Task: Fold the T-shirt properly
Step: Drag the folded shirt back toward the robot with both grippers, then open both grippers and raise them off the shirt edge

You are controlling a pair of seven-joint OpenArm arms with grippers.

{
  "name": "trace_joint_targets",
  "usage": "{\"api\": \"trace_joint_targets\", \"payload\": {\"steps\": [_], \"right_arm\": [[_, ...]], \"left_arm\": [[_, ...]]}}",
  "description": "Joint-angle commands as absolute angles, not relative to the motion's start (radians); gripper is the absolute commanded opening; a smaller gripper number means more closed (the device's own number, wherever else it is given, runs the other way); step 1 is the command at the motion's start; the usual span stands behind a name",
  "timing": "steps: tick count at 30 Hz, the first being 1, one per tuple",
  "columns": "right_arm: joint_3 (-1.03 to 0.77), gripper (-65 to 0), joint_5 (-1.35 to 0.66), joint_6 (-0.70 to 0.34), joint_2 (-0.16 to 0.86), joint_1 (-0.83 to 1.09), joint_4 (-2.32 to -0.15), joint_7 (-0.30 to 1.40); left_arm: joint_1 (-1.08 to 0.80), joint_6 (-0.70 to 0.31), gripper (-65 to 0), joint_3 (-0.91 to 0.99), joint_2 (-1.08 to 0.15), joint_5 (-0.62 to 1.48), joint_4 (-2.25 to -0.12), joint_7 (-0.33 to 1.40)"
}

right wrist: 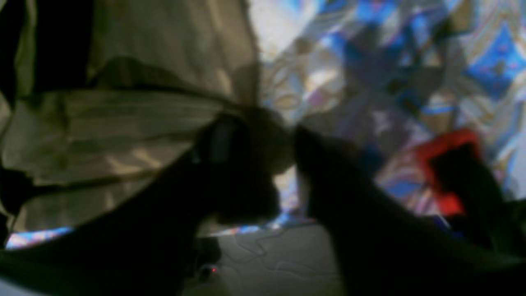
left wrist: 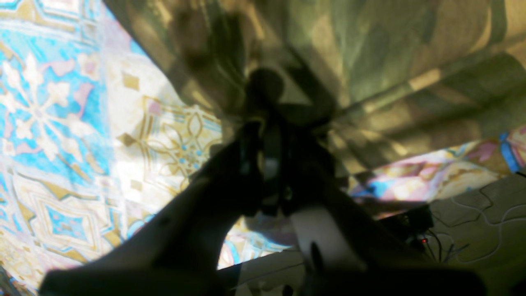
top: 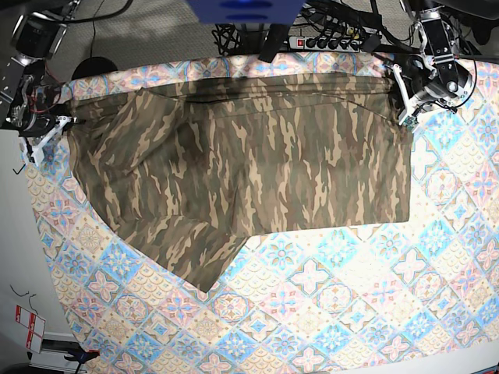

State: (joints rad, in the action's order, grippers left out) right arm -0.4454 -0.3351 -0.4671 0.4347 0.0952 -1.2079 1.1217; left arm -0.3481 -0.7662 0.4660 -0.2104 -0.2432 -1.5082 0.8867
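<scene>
The camouflage T-shirt [top: 257, 164] lies spread wide across the patterned table cloth, with a sleeve pointing toward the near left. At the shirt's far right corner my left gripper [top: 401, 97] is shut on the fabric; in the left wrist view its dark fingers [left wrist: 265, 119] pinch a bunched fold of the T-shirt [left wrist: 370, 49]. My right gripper [top: 54, 128] is at the shirt's far left corner. In the blurred right wrist view its jaws stand apart [right wrist: 289, 139], and a tuft of the T-shirt [right wrist: 123, 123] lies at the fingertips.
The blue, pink and cream tile-patterned cloth [top: 351, 296] covers the table around the shirt. A power strip and cables [top: 335, 39] lie beyond the far edge. A red object [right wrist: 444, 172] shows blurred at the right of the right wrist view.
</scene>
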Motion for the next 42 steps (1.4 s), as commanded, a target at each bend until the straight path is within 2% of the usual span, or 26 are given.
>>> {"api": "trace_joint_targets", "payload": {"steps": [1,6,10,15,19,21,25,33,42], "right_arm": [[-0.458,-37.8,-0.302,-0.450,0.469,0.087,-1.228,1.102],[-0.458,-27.3,-0.302,-0.450,0.469,0.088,-1.228,1.102],[-0.458,-23.8,-0.302,-0.450,0.469,0.085,-1.228,1.102],[-0.458,-23.6,-0.302,-0.450,0.469,0.082,-1.228,1.102],[-0.456,-23.5,-0.302,-0.450,0.469,0.082,-1.228,1.102],[-0.456,-23.5,-0.302,-0.450,0.469,0.082,-1.228,1.102],[-0.455,-23.6,-0.302,-0.450,0.469,0.082,-1.228,1.102],[-0.447,-23.8,-0.302,-0.450,0.470,0.077,-1.230,1.096],[-0.444,-23.8,-0.302,-0.450,0.469,0.059,-1.256,1.096]], "left_arm": [[-0.346,-0.698,-63.0,0.461,-0.209,-0.433,-1.449,0.944],[-0.357,-0.698,-63.0,0.461,-0.211,-0.435,-1.451,0.944],[-0.372,-0.698,-61.3,0.461,-0.211,-0.435,-1.454,0.944],[-0.372,-0.698,-41.5,0.461,-0.211,-0.433,-1.454,0.944],[-0.367,-0.698,-20.6,0.501,-0.211,-0.432,-1.455,0.997],[-0.367,-0.698,-16.3,0.507,-0.211,-0.429,-1.460,1.013],[-0.404,-0.698,-15.6,0.507,-0.209,-0.423,-1.564,1.021],[-0.541,-0.698,-15.6,0.509,-0.170,-0.374,-1.937,1.021],[-0.466,-0.698,-15.6,0.509,-0.176,-0.381,-1.896,1.098]]}}
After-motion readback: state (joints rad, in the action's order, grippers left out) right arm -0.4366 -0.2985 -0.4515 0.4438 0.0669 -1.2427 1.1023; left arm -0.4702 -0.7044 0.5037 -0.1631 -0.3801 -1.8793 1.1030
